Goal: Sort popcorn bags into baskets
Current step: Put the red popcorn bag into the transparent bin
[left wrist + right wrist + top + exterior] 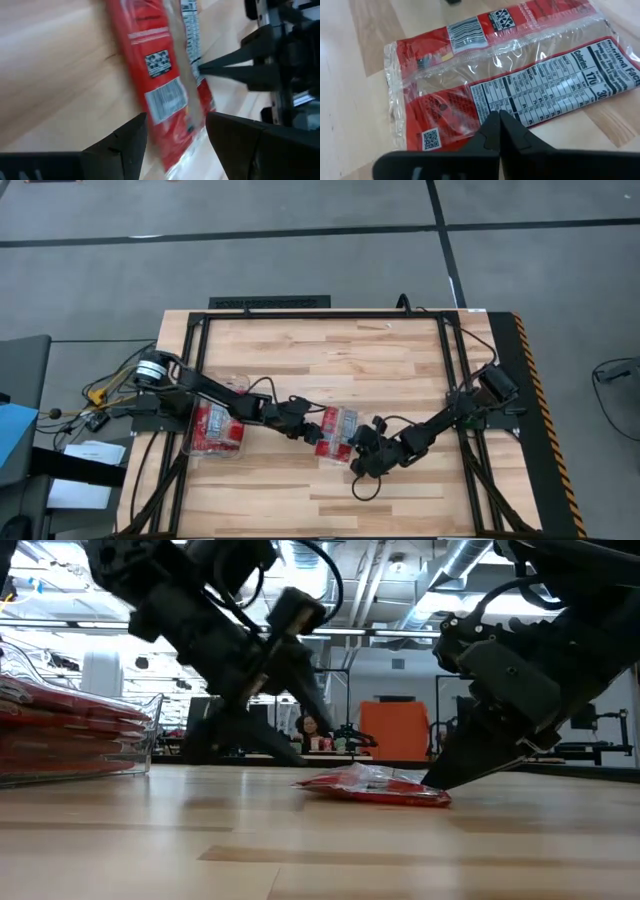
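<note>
One red popcorn bag (pixel 337 435) with a clear window and white print lies flat, back side up, on the wooden table's middle. My left gripper (pixel 175 122) is open and low over the table. Its fingers stand on either side of the bag's left end (pixel 167 102), and I cannot tell whether they touch it. My right gripper (pixel 497 116) is shut at the bag's opposite side. The clear basket (pixel 197 445) stands to the left, holding several stacked red bags (pixel 60 710). My right gripper's shut fingertips (pixel 492 125) rest on the bag's edge by the white nutrition panel (pixel 520 102). They slant down from the table's right and near side (pixel 432 783). The bag stays flat on the table.
A black frame (pixel 320 314) runs round the wooden top. Cables trail behind both arms. Bare wood lies on the far half and along the near edge. In the low view, the room beyond the table shows a person seated far off (pixel 308 730).
</note>
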Tool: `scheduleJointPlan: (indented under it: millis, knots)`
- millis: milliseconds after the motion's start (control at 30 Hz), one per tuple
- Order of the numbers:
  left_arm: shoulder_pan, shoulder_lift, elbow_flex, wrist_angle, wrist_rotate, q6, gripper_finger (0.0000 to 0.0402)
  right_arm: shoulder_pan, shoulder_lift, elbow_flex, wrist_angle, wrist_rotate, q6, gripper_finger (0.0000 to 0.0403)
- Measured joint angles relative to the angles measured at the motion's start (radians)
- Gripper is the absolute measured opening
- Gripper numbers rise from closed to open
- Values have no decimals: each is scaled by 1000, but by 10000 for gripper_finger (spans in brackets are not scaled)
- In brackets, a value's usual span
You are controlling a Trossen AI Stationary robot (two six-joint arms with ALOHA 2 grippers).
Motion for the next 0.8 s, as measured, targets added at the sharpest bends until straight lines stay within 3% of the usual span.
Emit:
scheduleJointPlan:
  millis: [200,500,800]
  knots:
    - [27,80,2,45,8,-48,191,10,2,-2,-2,-2,7,36]
    - [41,107,4,83,-14,-39,204,11,2,-3,-7,-9,0,12]
    - [47,154,61,82,-12,-17,204,0,4,-4,11,-10,-10,37]
